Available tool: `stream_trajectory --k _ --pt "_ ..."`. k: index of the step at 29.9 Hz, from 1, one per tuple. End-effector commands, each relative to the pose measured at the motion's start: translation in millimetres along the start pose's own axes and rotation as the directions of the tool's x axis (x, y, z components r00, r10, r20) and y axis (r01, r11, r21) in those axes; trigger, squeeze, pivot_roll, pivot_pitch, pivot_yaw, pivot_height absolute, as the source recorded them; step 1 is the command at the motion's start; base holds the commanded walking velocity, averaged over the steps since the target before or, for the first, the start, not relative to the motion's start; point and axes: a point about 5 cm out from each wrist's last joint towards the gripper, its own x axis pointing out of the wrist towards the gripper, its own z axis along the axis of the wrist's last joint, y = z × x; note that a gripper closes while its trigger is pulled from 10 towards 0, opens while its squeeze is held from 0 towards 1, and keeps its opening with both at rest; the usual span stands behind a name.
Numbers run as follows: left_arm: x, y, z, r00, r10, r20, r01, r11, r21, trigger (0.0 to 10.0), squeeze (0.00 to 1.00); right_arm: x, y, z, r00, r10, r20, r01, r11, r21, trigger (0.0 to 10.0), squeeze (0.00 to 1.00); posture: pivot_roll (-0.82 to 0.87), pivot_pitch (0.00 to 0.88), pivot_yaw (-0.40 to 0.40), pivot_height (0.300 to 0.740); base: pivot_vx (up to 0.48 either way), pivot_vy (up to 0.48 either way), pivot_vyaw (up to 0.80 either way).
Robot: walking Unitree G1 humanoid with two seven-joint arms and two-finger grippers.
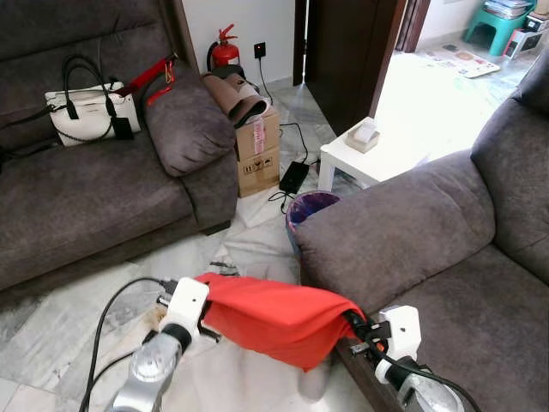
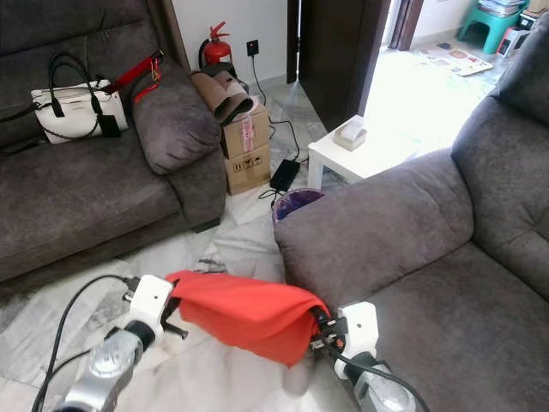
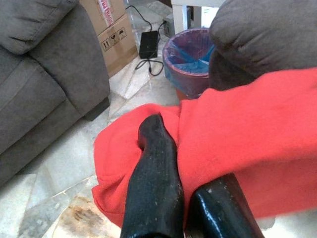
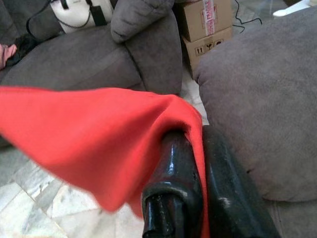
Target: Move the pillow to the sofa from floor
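The red pillow (image 1: 279, 318) hangs off the floor, stretched between the two arms just in front of the robot. The left gripper (image 1: 204, 324) has its jaws clamped on one end; its wrist view shows both black fingers (image 3: 154, 163) pressed into the fabric. The right gripper (image 1: 356, 326) has its jaws closed over the other end, with red cloth pinched between them in its wrist view. The pillow sags in the middle and looks thin and limp, more like a soft cover than a firm cushion, so it will likely droop and swing when carried.

Just beyond the pillow is the arm of the near sofa (image 1: 403, 232), with its seat on the robot's right. The step in hand appears to be carrying the load across to that seat. To do it well, both arms should rise together so the low middle clears the sofa arm, then swing right evenly, keeping the cloth taut without pulling it out of either grip. Release should wait until the pillow rests on the cushion.

A purple bin (image 1: 310, 206) stands beside the sofa arm, near enough to catch a trailing edge. Farther off are a white side table (image 1: 360, 159), a cardboard box (image 1: 257, 150), and a second sofa (image 1: 94, 193) holding a white handbag (image 1: 90, 112).
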Motion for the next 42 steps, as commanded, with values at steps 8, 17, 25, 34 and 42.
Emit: stream_trajectory --k 8,17,25,34,42 --pt "0.2 18.8 16.9 0.996 0.056 0.063 -0.057 0.998 0.014 10.0 0.00 7.1 -5.8 14.4 0.996 -0.023 0.088 0.022 1.000 0.020 10.0 0.00 -0.02 0.137 0.088 0.740 0.000 0.000 -0.50" --pt "-0.8 14.7 18.6 0.996 0.052 0.066 -0.056 0.997 0.051 10.0 0.00 11.2 -0.6 9.4 0.995 -0.053 0.086 0.050 0.998 0.042 10.0 0.00 -0.01 0.120 0.081 0.740 0.000 -0.133 -0.80" --pt "-0.1 11.3 21.1 0.996 0.052 0.069 -0.054 0.998 0.016 10.0 0.00 8.7 -6.2 8.3 0.993 -0.087 0.085 0.082 0.995 0.053 10.0 0.00 -0.01 0.125 0.067 0.740 0.000 -0.210 -0.80" --pt "4.2 9.3 24.6 0.996 0.040 0.075 -0.042 0.999 0.032 10.0 0.00 8.5 -16.2 15.9 0.985 -0.137 0.109 0.132 0.990 0.046 10.0 0.00 -0.04 0.137 0.065 0.740 0.000 0.000 -0.80" --pt "6.7 10.5 28.9 0.995 0.037 0.089 -0.039 0.999 0.020 10.0 0.00 8.4 -14.8 12.9 0.984 -0.145 0.103 0.140 0.989 0.050 10.0 0.00 -0.04 0.141 0.063 0.740 0.000 0.000 -0.80"
